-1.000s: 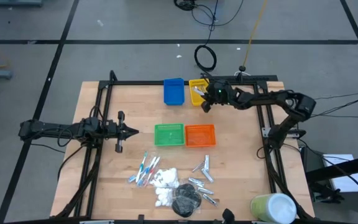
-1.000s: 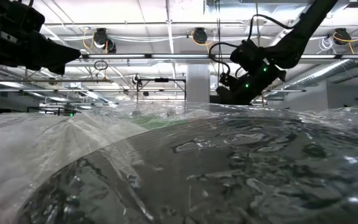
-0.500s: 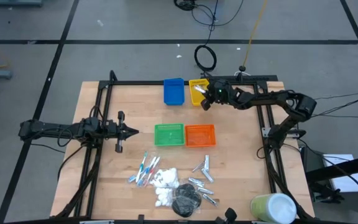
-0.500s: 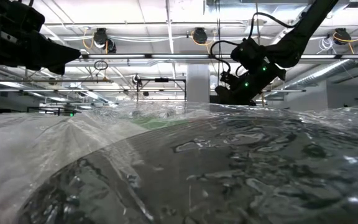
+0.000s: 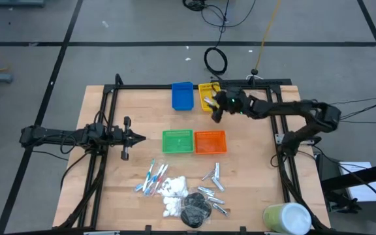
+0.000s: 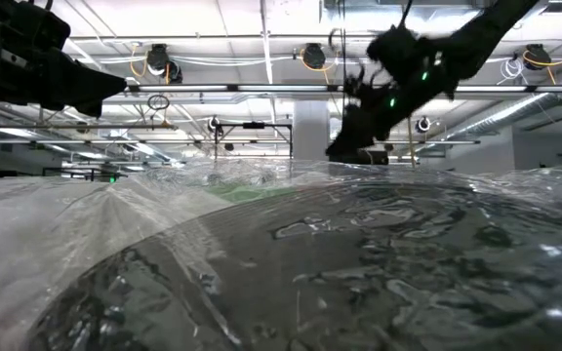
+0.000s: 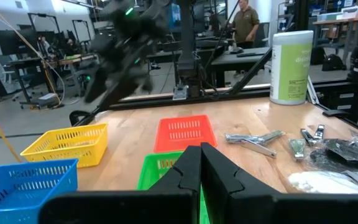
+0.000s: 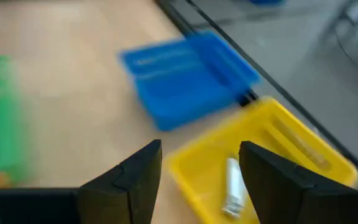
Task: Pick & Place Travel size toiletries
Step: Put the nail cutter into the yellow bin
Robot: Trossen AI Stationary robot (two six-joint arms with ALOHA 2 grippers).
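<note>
Two fingers of the right gripper (image 8: 197,180) are standing apart with nothing between them, hovering over the yellow bin (image 5: 207,95) at the table's far edge. Two silvery nail clippers are lying inside that bin, so this is likely the release point for clippers.

Left gripper (image 5: 134,137) is waiting over the left side of the table, fingers pressed together and holding nothing.

Remaining toiletries are sitting in a cluster near the front edge: toothbrush sticks (image 5: 151,177), white pads (image 5: 173,189), black discs (image 5: 194,210), metal clippers (image 5: 214,175). Blue bin (image 5: 182,95), green bin (image 5: 177,141) and orange bin (image 5: 209,141) are probably for sorting by type.

The right wrist view and the high view are showing the clippers in the bin. Low view is mostly blocked by crinkled plastic wrap (image 6: 281,263).
</note>
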